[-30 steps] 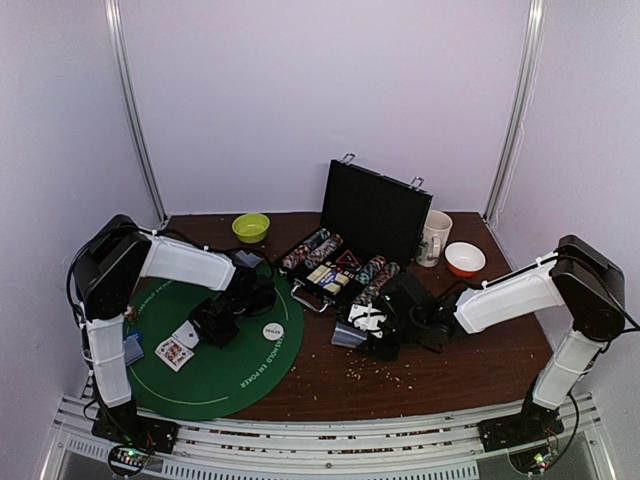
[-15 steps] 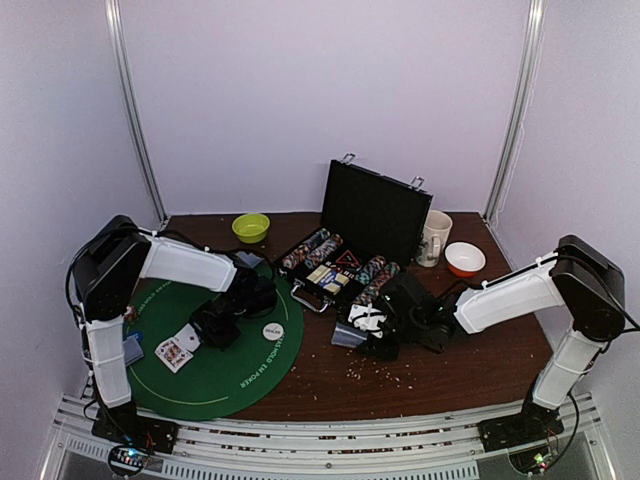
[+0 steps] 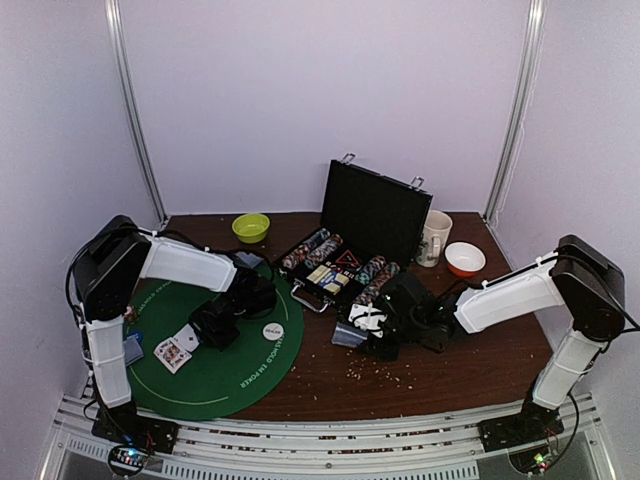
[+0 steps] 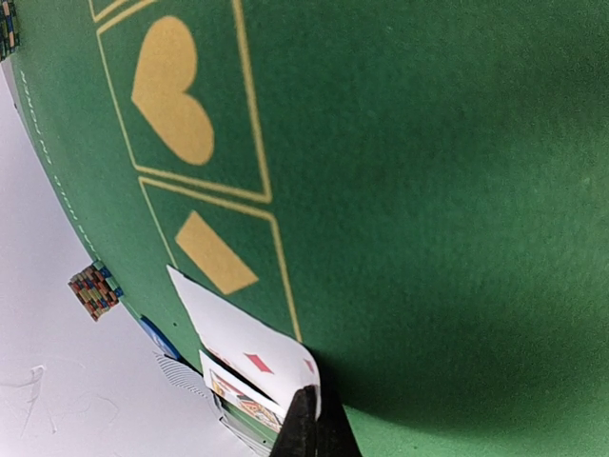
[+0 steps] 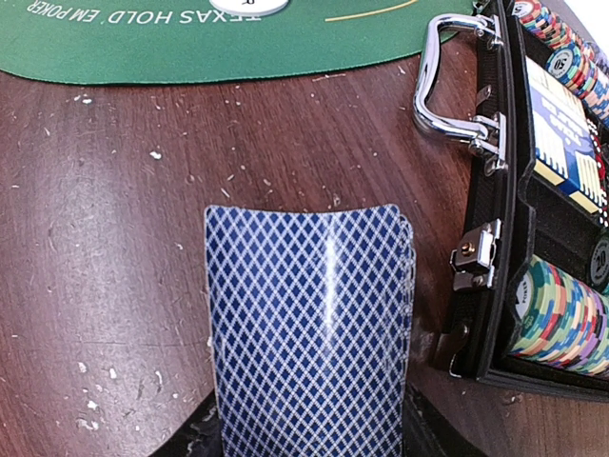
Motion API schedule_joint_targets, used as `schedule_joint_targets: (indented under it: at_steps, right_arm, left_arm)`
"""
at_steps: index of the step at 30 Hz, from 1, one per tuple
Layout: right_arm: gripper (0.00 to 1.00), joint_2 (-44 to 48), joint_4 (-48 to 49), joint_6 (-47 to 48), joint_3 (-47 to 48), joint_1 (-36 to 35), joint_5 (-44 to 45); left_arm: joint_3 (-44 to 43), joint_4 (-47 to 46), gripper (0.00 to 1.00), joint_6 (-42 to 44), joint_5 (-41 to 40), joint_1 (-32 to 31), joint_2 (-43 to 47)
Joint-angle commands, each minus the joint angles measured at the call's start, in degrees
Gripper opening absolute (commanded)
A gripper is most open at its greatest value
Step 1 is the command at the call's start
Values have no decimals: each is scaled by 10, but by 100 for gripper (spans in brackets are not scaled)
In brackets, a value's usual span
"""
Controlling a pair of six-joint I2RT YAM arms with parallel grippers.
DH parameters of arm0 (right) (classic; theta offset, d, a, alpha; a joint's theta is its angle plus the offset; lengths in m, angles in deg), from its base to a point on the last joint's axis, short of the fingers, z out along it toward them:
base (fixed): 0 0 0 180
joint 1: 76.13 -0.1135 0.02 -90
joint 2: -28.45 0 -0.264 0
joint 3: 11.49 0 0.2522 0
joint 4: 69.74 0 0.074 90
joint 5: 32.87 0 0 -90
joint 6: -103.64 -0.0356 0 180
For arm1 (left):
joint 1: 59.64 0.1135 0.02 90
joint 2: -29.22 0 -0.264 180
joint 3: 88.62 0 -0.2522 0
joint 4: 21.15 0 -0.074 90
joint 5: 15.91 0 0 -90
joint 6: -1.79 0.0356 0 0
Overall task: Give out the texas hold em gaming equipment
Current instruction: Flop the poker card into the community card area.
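My left gripper [image 4: 314,430] is shut on the corner of a white diamond playing card [image 4: 243,333], low over the green felt mat [image 4: 428,190]. A face card [image 4: 231,392] lies just beneath it. In the top view the left gripper [image 3: 213,325] sits beside two face-up cards [image 3: 178,348]; a blue-backed card [image 3: 132,348] lies further left. The white dealer disc [image 3: 273,329] rests on the mat. My right gripper [image 5: 309,440] is shut on a bowed deck of blue-backed cards [image 5: 309,328], held above the wooden table beside the open black case [image 5: 495,190] of poker chips [image 5: 557,319].
A lime-green bowl [image 3: 251,227] stands at the back left, with a white mug [image 3: 435,237] and an orange-and-white bowl [image 3: 465,259] at the back right. A small chip stack [image 4: 93,290] sits at the mat's edge. Crumbs dot the brown table [image 3: 420,375].
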Motion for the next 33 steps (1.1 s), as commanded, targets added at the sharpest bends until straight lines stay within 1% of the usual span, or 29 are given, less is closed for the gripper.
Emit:
schedule_joint_targets:
  at_steps: [1,14,16,18,21,26,28,29,31,33]
  right_arm:
    - [53,15,-5,-1,6,3,-3]
    - [53,16,-6,0,5,3,-2]
    - [53,15,-6,0,5,3,-1]
    - [53,15,-6,0,5,3,-1]
    - [53,15,-6,0,6,3,-1]
    - [53,15,-7,0,5,3,0]
    - [53,15,-7,1,6,4,0]
    - [53,16,-7,1,5,3,-1]
    - [53,17,-7,2,5,3,-1]
    - [53,17,-5,2,4,4,-3]
  left_arm:
    - [12,3,0,1,8,-2,-1]
    - [7,-14,0,12,22,1,-5]
    - [7,-14,7,13,25,1,-5]
    - [3,-15,19,15,30,1,-2]
    - [-12,-18,27,20,50,0,8]
    - [-57,-17,30,32,91,-4,28]
    - [-90,-22,31,39,104,-8,38]
    - [-109,-29,33,45,111,-12,46]
    - [-140,-64,38,62,150,-15,65]
    - [-150,-131,42,86,220,-15,90]
